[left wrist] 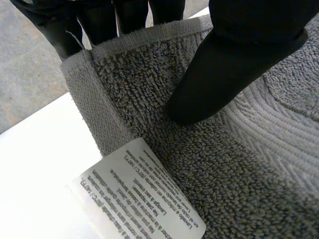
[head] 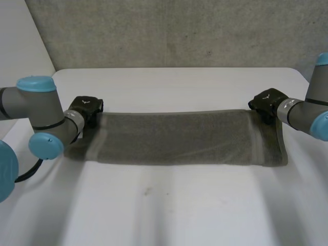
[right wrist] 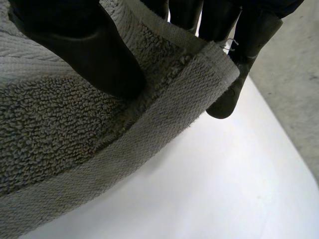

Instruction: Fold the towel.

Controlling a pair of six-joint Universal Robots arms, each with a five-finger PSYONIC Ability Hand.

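Observation:
A grey towel [head: 179, 137] stretches across the white table between my two hands, hanging slightly off the surface. My left hand [head: 86, 109] pinches its far left corner: in the left wrist view the thumb [left wrist: 224, 74] presses on the terry [left wrist: 239, 169] while the fingers [left wrist: 99, 22] sit behind the hem. A white care label [left wrist: 144, 199] lies near that corner. My right hand [head: 267, 104] holds the far right corner the same way, thumb [right wrist: 94, 55] on top, fingers [right wrist: 239, 45] behind the edge of the towel [right wrist: 55, 134].
The white table [head: 169, 205] has open room in front of the towel. A grey wall [head: 179, 31] runs behind the table's far edge. My grey arms come in from both sides.

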